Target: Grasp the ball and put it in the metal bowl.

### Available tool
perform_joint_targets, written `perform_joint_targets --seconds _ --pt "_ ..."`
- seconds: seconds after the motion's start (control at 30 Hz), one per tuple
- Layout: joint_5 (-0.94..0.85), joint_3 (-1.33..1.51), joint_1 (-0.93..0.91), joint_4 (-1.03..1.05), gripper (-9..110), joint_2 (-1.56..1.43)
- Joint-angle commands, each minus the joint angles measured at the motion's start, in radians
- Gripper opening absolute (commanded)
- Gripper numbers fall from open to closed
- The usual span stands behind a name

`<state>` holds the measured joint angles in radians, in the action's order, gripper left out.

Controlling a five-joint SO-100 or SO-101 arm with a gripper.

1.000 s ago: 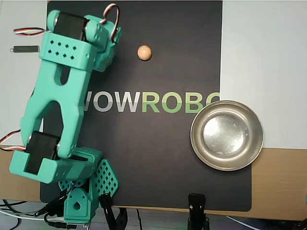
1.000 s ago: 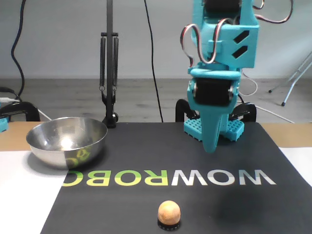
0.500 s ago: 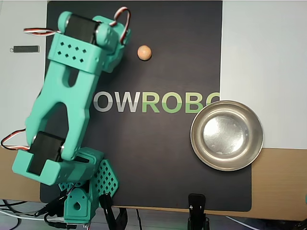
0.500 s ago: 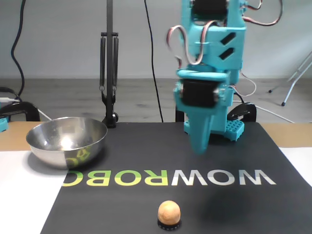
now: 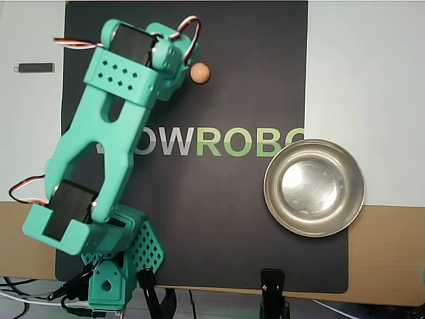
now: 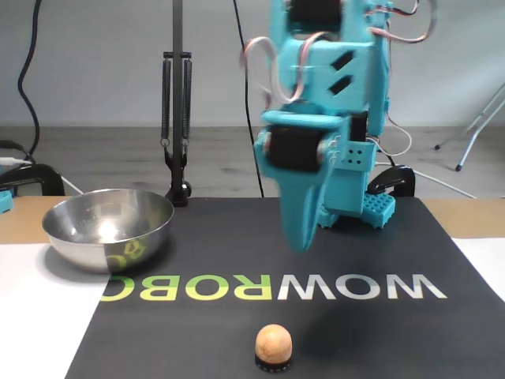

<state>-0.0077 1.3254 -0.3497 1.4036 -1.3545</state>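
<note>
wall (image 6: 95,47): plain white, black cables hanging down it
floor (image 6: 102,154): grey-brown, behind the table
table (image 5: 388,252): light wood, white sheet (image 5: 365,93) over part of it
mat (image 5: 219,219): black, printed lettering
lamp arm (image 6: 177,118): black, with springs, clamped at table's far edge
light: even, soft

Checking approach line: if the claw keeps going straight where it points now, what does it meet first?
Probably the black mat: the claw points steeply down and hangs behind the ball, apparently landing short of it. Depth is unclear.
</note>
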Motion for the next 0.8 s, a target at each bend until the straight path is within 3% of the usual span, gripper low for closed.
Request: perform_joint_targets --seconds 0.0,0.77 --pt "-0.002 -0.04 -0.017 -0.026 0 0.008" --pt "-0.002 -0.117 -0.095 -0.077 0 0.114"
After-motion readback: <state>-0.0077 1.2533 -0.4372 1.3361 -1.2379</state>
